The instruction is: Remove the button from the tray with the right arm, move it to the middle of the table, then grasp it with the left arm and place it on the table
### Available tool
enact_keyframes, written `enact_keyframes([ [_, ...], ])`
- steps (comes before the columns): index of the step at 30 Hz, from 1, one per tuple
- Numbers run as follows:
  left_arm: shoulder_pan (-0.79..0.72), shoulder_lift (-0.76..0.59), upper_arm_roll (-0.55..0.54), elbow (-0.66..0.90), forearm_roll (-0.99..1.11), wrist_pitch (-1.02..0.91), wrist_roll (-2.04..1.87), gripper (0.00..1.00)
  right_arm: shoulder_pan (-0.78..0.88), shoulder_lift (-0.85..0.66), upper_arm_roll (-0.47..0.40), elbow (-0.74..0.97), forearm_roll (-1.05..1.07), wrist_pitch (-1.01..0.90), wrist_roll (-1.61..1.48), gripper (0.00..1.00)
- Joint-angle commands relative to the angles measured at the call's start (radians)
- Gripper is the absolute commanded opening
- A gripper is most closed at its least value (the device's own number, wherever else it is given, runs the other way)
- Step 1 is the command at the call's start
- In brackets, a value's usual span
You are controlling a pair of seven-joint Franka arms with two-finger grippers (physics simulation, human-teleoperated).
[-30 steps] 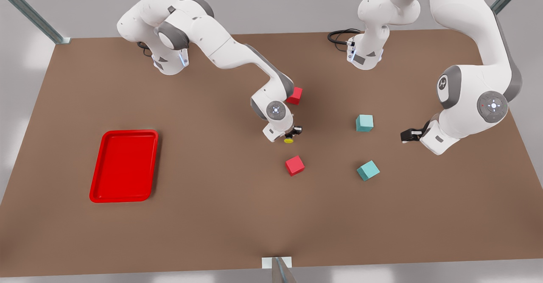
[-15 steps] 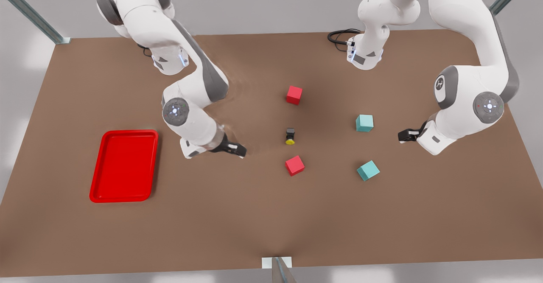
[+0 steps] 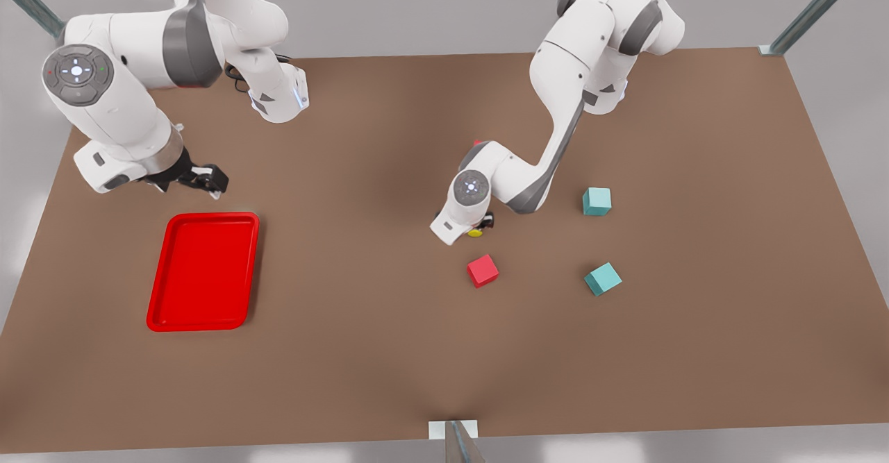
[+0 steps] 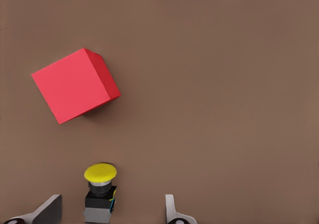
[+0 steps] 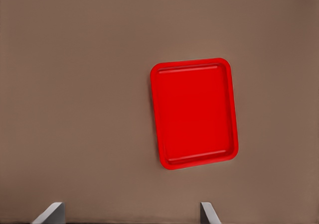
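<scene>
The button [image 4: 100, 191] lies on its side on the tabletop [image 3: 389, 352] near the middle, between the left gripper's [image 4: 112, 211] wide-open fingers [image 4: 48, 210] — neither touches it. A red cube [image 4: 75, 84] sits just beyond. The right gripper [image 3: 201, 180] hangs near the tray [image 3: 203, 271], fingers spread wide — holding nothing.

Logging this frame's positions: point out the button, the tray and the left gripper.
button [image 4: 100, 172]: left wrist view, on its yellow cap.
tray [image 3: 205, 268]: front view, on its bare floor.
left gripper [image 4: 110, 209]: left wrist view, midway between its open fingertips.
</scene>
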Motion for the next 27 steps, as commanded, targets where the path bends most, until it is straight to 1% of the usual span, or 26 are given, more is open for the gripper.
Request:
enact_keyframes([
  [1,-0.005,0.001,0.000,-0.024,0.074,0.079,-0.428,1.00,-0.063,0.021,-0.003,0.010,-0.036,-0.038,-0.321,1.00],
  [2,-0.011,0.002,-0.002,-0.061,0.115,0.077,-0.300,1.00,-0.058,0.024,-0.001,0.016,-0.034,-0.038,-0.322,1.00],
  [4,-0.019,-0.006,-0.002,-0.222,0.117,0.255,-0.107,1.00,-0.055,0.025,0.003,0.022,-0.027,-0.040,-0.331,1.00],
  [5,-0.016,-0.009,-0.002,-0.239,0.118,0.255,-0.050,1.00,-0.058,0.031,0.005,0.031,-0.011,-0.041,-0.331,1.00],
  [6,-0.016,-0.022,-0.002,-0.257,0.117,0.258,-0.043,1.00,-0.065,0.099,0.000,0.039,-0.013,-0.040,-0.334,1.00],
  [7,-0.014,-0.027,-0.003,-0.274,0.114,0.260,-0.047,1.00,-0.098,0.122,-0.001,0.076,0.022,-0.046,-0.350,1.00],
  [12,-0.011,-0.044,-0.005,-0.294,0.083,0.327,-0.078,1.00,-0.108,0.125,-0.001,0.074,0.030,-0.052,-0.305,1.00],
  [14,-0.014,-0.062,-0.006,-0.346,0.083,0.410,-0.096,1.00,-0.114,0.123,-0.001,0.073,0.030,-0.083,-0.270,1.00],
  [17,-0.017,-0.056,-0.026,-0.379,0.083,0.464,-0.096,1.00,-0.112,0.125,-0.001,0.073,0.032,-0.083,-0.272,1.00],
  [20,-0.017,-0.041,-0.049,-0.379,0.060,0.496,-0.099,1.00,-0.112,0.125,-0.001,0.073,0.032,-0.083,-0.272,1.00],
  [27,-0.011,-0.033,-0.048,-0.391,0.061,0.499,-0.081,1.00,-0.114,0.125,-0.001,0.073,0.032,-0.083,-0.273,1.00],
])
